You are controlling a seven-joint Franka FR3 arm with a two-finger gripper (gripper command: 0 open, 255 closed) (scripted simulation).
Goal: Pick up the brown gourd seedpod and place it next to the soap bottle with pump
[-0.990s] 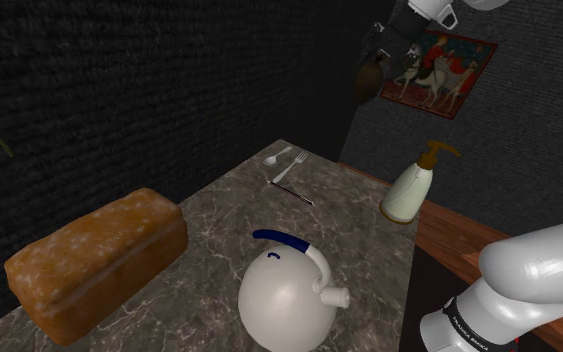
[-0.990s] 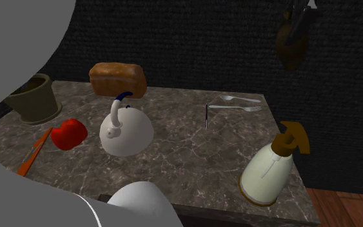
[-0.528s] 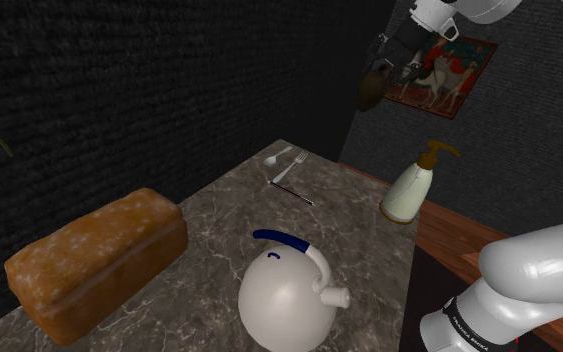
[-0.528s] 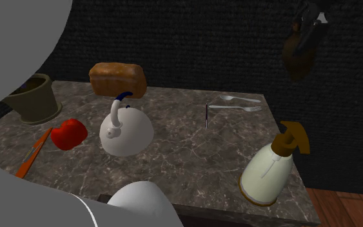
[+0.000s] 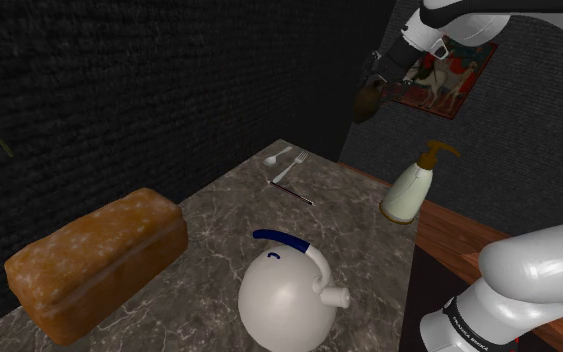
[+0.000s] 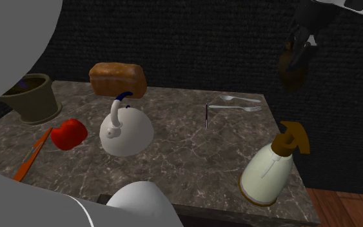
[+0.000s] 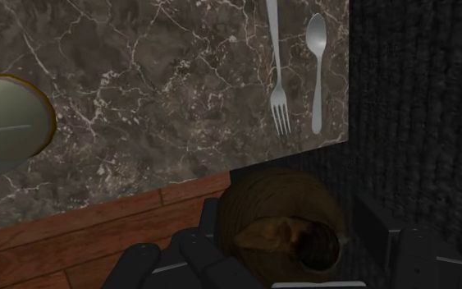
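A: Dark brick walls all round, marbled table (image 5: 219, 215) below. Looking for the gourd (image 5: 367, 101).

B: Up high, clasped between the 2 fingers of the hand (image 5: 377, 84), hanging past the table's far corner, well clear of the top.

A: And the soap bottle (image 5: 409, 188)?

B: Standing far beneath, at the table edge on the shoulder view's right, nearer the stand. Probably calls for coming down and back toward the stand, onto bare marble just beside it.

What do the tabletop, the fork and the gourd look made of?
The tabletop looks like polished dark marble: white veins. The fork seems smooth grey metal, silvery sheen. The gourd looks matte, dried brown rind with fibrous streaks, though that's uncertain.
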